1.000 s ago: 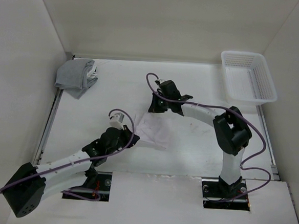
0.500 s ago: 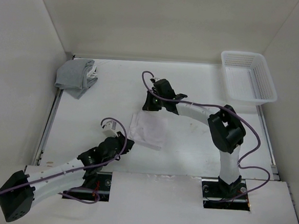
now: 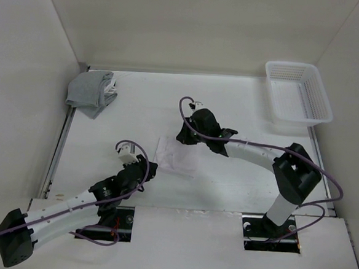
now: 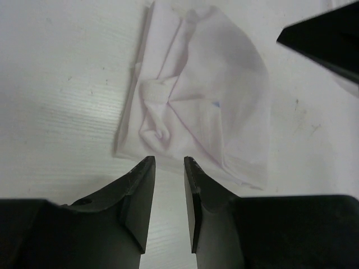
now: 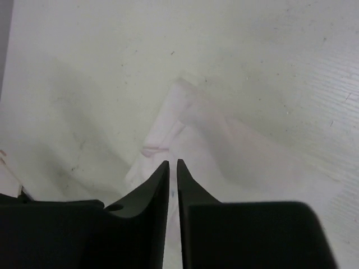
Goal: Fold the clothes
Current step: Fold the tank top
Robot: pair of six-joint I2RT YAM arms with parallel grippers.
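Note:
The clothes [image 3: 176, 157] lie as a small folded white bundle in the middle of the table, creased and flat. In the left wrist view the clothes [image 4: 196, 95] sit just ahead of my left gripper [image 4: 168, 162]. Its jaws stand apart over bare table with nothing between them. From above, the left gripper [image 3: 147, 168] is just left of the bundle's near corner. My right gripper [image 3: 180, 137] hovers at the bundle's far edge. In its own view the right gripper [image 5: 173, 163] shows a narrow gap, with the clothes [image 5: 235, 151] beneath and nothing pinched.
A grey cloth bundle [image 3: 91, 91] lies in the far left corner. A white plastic basket [image 3: 297, 92] stands at the far right. White walls close off the left, back and right sides. The right gripper's black tip [image 4: 328, 39] shows in the left wrist view.
The left gripper has let go of the clothes and opened. The left arm has moved slightly to the left. The bundle now rests flat, slightly left of where it was.

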